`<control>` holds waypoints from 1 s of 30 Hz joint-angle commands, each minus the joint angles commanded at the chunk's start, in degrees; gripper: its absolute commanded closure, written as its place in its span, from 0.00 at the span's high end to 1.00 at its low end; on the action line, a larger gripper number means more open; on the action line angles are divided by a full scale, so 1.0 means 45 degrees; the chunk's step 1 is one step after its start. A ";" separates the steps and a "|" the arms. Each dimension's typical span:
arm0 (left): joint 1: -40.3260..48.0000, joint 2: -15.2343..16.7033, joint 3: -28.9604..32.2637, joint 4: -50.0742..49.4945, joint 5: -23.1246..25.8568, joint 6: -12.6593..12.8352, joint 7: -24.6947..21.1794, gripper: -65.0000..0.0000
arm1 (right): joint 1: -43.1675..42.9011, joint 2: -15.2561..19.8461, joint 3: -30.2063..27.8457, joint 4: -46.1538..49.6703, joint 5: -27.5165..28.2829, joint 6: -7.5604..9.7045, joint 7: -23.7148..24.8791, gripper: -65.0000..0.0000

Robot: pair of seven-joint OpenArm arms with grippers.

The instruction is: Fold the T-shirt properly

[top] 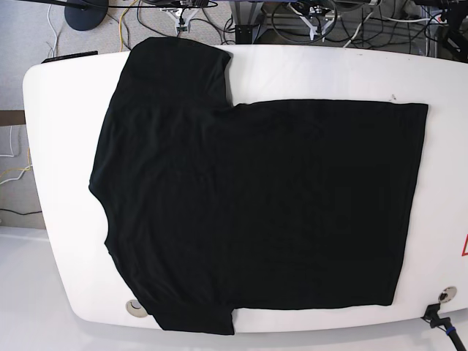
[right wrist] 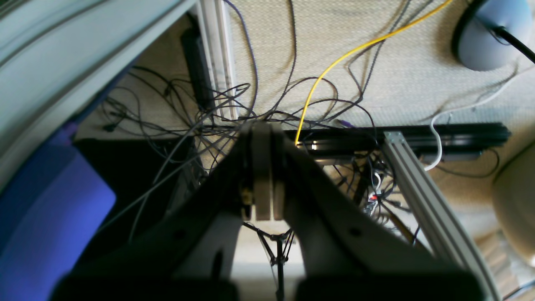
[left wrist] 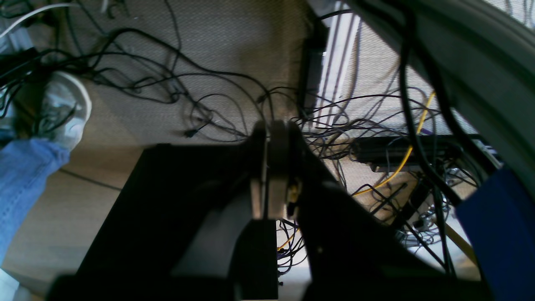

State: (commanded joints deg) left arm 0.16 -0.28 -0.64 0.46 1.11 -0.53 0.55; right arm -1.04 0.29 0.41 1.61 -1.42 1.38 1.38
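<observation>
1. The black T-shirt [top: 256, 197] lay spread on the white table [top: 66, 161], one sleeve reaching the table's top edge in the base view, the other its bottom edge.
2. Bare tabletop flanked it left and right.
3. The left gripper [left wrist: 269, 171] and right gripper [right wrist: 268, 171] were clenched, apparently empty.
4. Tangled cables [left wrist: 167, 77] crossed the grey carpet [left wrist: 225, 37].

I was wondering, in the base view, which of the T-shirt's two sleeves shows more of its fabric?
The upper sleeve, at the table's far side: it spreads as a broad panel, whereas the lower sleeve shows only as a short, narrow strip.
</observation>
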 joint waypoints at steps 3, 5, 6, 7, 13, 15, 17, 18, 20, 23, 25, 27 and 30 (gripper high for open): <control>0.0080 -0.0035 -0.0001 -0.0003 0.0157 0.0026 0.0008 0.00 | -0.0062 -0.0003 0.0042 0.0062 0.0011 0.0044 -0.0025 0.00; 0.0091 -0.0047 0.0032 0.0036 0.0178 0.0055 0.0009 0.00 | -0.0115 0.0027 0.0040 0.0045 -0.0038 0.0032 -0.0002 0.00; 0.0095 -0.0081 0.0035 0.0050 0.0213 0.0053 -0.0004 0.00 | -0.0170 0.0015 0.0027 0.0032 -0.0081 0.0037 0.0043 0.00; 0.0177 -0.0092 0.0045 0.0099 0.0218 0.0014 0.0014 0.00 | -0.0242 0.0005 0.0013 0.0007 -0.0089 0.0049 0.0090 0.00; 0.1313 -0.0222 0.0034 0.1312 0.0211 -0.0027 0.0134 0.00 | -0.1110 0.0161 0.0060 0.0385 -0.0053 0.0105 0.0468 0.00; 0.1862 -0.0291 0.0064 0.2051 0.0210 -0.0023 0.0245 0.00 | -0.1608 0.0301 0.0075 0.0707 -0.0043 0.0138 0.0712 0.00; 0.2519 -0.0440 0.0070 0.2923 0.0239 -0.0042 0.0299 0.00 | -0.2254 0.0523 0.0087 0.1294 -0.0048 0.0153 0.0897 0.00; 0.2844 -0.0526 0.0099 0.3394 0.0175 -0.0092 0.0282 0.00 | -0.2624 0.0605 0.0101 0.1685 -0.0037 0.0150 0.0986 0.00; 0.3423 -0.0735 0.0154 0.3968 0.0154 -0.0100 0.0194 0.00 | -0.3334 0.0754 0.0072 0.2384 -0.0068 0.0172 0.0987 0.00; 0.4230 -0.1049 0.0211 0.4608 0.0128 -0.0193 -0.0007 0.00 | -0.4477 0.0915 0.0063 0.3458 -0.0021 0.0212 0.1023 0.00; 0.4906 -0.1308 0.0180 0.5321 0.0067 -0.0166 -0.0132 0.00 | -0.5277 0.1001 0.0068 0.4317 0.0015 0.0279 0.1046 0.00; 0.5682 -0.1553 0.0233 0.6211 0.0018 -0.0173 -0.0230 0.00 | -0.6116 0.1106 0.0085 0.5350 0.0077 0.0338 0.0950 0.00; 0.6570 -0.1626 0.0275 0.7444 -0.0185 -0.0270 -0.0336 0.00 | -0.6603 0.1044 0.0155 0.6463 0.0153 0.0629 0.1000 0.00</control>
State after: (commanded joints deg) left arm 29.73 -7.60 0.60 33.96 0.27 -1.74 -0.96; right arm -30.75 4.99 1.11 30.69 -0.74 4.21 5.88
